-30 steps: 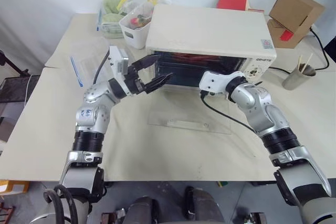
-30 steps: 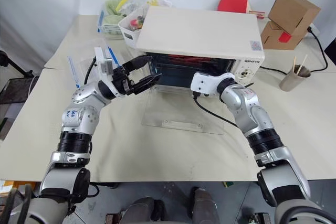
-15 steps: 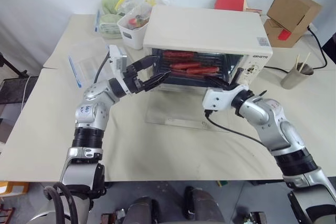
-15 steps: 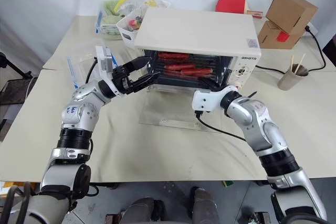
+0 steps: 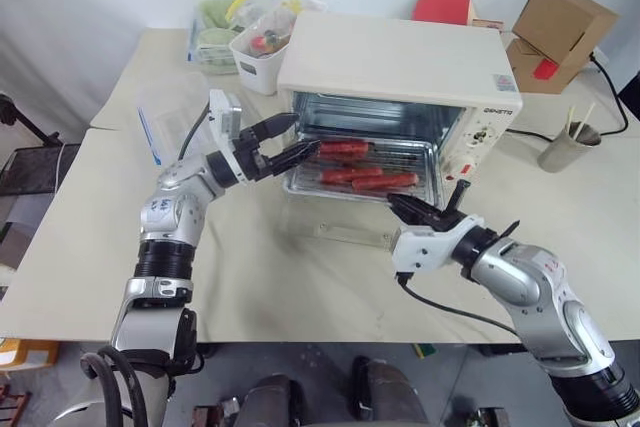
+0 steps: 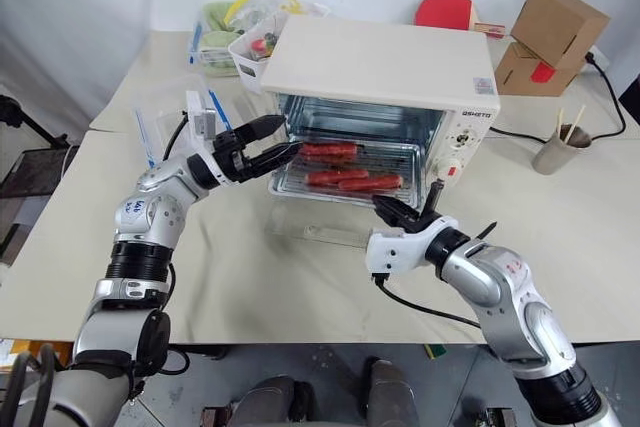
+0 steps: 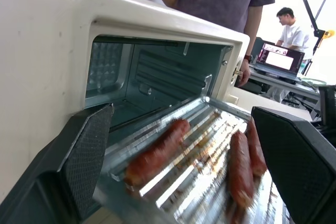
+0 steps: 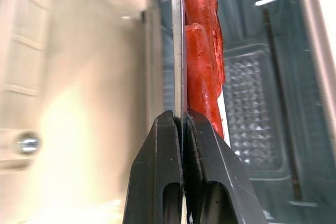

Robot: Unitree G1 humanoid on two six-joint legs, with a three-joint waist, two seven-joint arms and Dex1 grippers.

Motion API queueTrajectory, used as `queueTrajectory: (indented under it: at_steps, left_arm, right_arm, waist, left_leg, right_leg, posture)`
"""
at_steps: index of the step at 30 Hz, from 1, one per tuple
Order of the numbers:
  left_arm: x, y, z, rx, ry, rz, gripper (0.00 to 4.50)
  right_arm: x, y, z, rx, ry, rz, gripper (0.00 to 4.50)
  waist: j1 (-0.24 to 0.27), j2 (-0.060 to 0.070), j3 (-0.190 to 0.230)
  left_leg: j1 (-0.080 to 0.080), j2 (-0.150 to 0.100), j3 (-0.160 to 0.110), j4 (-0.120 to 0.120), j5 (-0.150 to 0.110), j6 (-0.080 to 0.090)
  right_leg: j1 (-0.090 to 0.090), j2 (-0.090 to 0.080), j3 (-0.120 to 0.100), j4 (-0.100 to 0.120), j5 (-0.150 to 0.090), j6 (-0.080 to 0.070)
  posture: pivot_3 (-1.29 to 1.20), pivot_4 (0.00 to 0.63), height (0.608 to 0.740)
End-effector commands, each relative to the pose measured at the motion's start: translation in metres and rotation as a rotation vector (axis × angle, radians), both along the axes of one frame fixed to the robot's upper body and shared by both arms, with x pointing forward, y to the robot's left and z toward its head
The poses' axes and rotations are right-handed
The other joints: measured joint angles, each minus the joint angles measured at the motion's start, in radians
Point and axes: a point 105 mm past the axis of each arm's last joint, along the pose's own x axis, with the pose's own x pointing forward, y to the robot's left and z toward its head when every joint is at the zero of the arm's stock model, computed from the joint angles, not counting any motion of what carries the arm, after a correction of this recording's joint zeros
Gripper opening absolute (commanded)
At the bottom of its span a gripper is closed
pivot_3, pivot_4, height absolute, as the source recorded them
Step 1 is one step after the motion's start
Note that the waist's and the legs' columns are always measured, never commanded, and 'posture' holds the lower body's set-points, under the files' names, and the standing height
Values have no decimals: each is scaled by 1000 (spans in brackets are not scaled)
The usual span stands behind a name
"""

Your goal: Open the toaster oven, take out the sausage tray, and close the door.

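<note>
tray [image 5: 355, 179]: shiny, ridged, three red sausages, half out of oven [image 5: 400, 67] | right gripper [image 5: 412, 212]: clamped on tray's front rim | left gripper [image 5: 285, 143]: spread wide (beside tray's left edge)

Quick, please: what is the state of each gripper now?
Left gripper: jaws open, holding nothing.
Right gripper: jaws shut on the sausage tray edge.

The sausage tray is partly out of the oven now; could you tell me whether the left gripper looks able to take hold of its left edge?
Probably yes. The left gripper is open, its fingers by the tray's back-left part, with nothing between. The right gripper is shut on the tray's front edge.
</note>
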Motion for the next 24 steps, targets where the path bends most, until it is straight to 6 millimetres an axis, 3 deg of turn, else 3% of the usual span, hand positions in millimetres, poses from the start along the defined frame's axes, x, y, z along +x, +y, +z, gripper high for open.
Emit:
queueTrajectory:
  at_steps: [1,6,11,15,24]
  left_arm:
    - [-2,10,10,-21,-9,10,4500]
    - [-13,35,3,-26,117,15,4500]
    - [-25,64,-11,-93,489,41,4500]
    - [-48,57,-19,-127,768,-93,4500]
    - [-62,41,-20,-160,904,-185,4500]
  right_arm:
    - [-12,-4,20,-5,-80,0,82]
    - [-24,-4,18,-6,-70,4,82]
    - [-32,-1,20,3,-92,38,82]
    - [-35,9,23,3,-130,136,82]
    - [-27,16,18,1,-107,210,82]
  waist:
    - [9,0,0]
    - [11,0,0]
    - [13,-1,0]
    - [17,-1,1]
    - [13,-1,1]
  left_leg:
    - [0,0,0,0,0,0]
    - [0,0,0,-1,0,0]
    - [0,0,-1,0,0,0]
    - [0,-1,-4,0,0,0]
    - [1,-1,-4,0,0,-1]
  right_leg:
    - [0,0,0,0,0,0]
    - [0,1,0,0,0,0]
    - [0,0,3,0,0,0]
    - [1,-1,7,0,0,0]
    - [1,0,9,1,0,0]
  posture:
    - [0,150,740]
    - [0,150,740]
    - [0,150,740]
    - [0,150,740]
    - [0,150,740]
